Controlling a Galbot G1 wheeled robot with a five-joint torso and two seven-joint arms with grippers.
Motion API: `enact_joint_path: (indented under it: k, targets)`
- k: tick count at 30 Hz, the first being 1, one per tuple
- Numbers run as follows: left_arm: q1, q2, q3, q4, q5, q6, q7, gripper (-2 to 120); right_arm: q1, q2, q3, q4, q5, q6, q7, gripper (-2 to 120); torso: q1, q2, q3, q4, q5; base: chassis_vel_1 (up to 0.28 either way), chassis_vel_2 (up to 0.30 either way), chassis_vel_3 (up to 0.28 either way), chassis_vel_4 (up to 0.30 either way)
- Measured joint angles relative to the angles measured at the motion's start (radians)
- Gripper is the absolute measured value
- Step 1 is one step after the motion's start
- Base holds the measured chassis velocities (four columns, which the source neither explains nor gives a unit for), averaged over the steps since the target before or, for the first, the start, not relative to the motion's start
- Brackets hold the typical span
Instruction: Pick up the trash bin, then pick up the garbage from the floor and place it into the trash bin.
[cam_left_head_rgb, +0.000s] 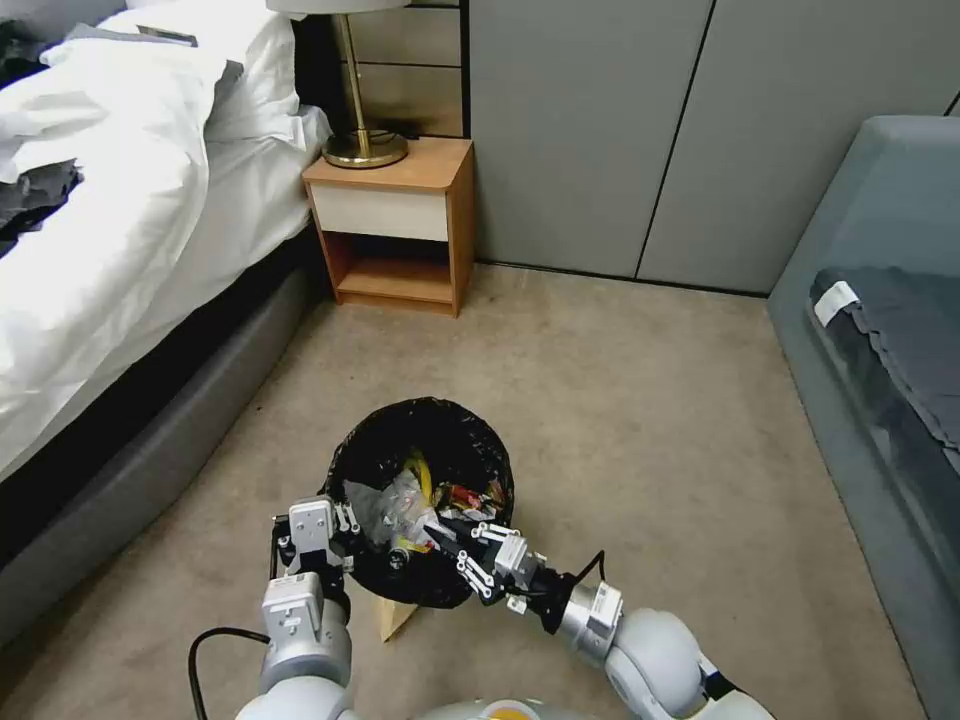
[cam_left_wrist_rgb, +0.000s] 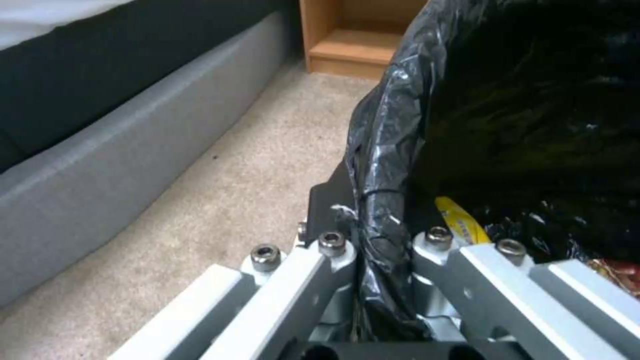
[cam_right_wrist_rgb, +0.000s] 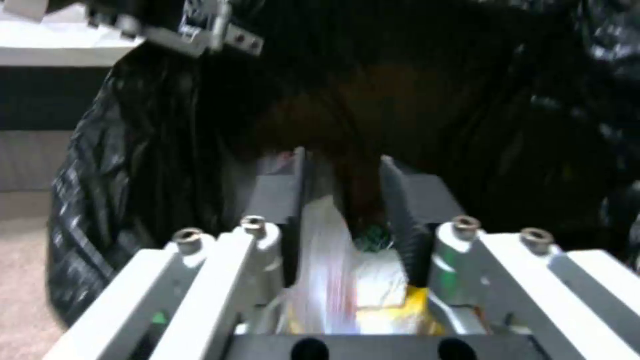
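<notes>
The trash bin (cam_left_head_rgb: 432, 412), a round bucket with a crinkly black liner (cam_left_wrist_rgb: 393, 125), hangs just above the carpet in front of me. My left gripper (cam_left_head_rgb: 343, 522) is shut on its near-left rim, one finger outside and one inside the liner (cam_left_wrist_rgb: 381, 235). Inside lies garbage: a yellow wrapper (cam_left_head_rgb: 422, 474) (cam_left_wrist_rgb: 461, 225), white tissues (cam_left_head_rgb: 400, 503) and shiny wrappers. My right gripper (cam_left_head_rgb: 458, 548) reaches over the near rim into the bin's mouth. Its fingers (cam_right_wrist_rgb: 403, 200) stand apart, open, with a blurred white wrapper (cam_right_wrist_rgb: 328, 255) just below them, above more garbage.
A tan wooden block (cam_left_head_rgb: 393, 617) lies on the carpet under the bin's near side. The bed (cam_left_head_rgb: 120, 250) runs along the left, a nightstand (cam_left_head_rgb: 395, 225) with a lamp stands at the back, and a grey sofa (cam_left_head_rgb: 880, 330) lines the right. Open carpet (cam_left_head_rgb: 640, 430) lies between.
</notes>
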Motion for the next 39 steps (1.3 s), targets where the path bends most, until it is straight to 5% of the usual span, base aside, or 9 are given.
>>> enact_joint_path:
  k: [14,19,29,39]
  targets:
    - [0.011,-0.004,0.006,0.004,0.008,-0.011,0.0,3,0.03,0.004,0.001,0.058,0.015,-0.022,0.028,80,0.0,0.0,0.0,0.0,0.0001,0.0,0.0,0.0,0.0]
    - [0.008,-0.002,-0.003,0.008,0.005,-0.012,-0.001,3,0.018,0.008,0.018,0.164,0.019,-0.022,0.076,98,0.0,0.0,0.0,0.0001,0.0001,0.0,0.0,0.0,0.0]
    - [-0.008,0.005,-0.026,0.029,-0.013,-0.013,-0.003,3,-0.155,0.092,0.152,0.436,-0.116,-0.01,0.421,100,0.0,0.0,0.0,-0.0002,0.0,0.0,0.0,0.0,0.0]
    - [0.006,0.005,-0.025,0.014,-0.028,-0.023,-0.012,3,-0.239,0.126,0.244,0.384,-0.136,0.052,0.463,100,0.0,0.0,0.0,0.0,0.0001,0.0,0.0,0.0,0.0]
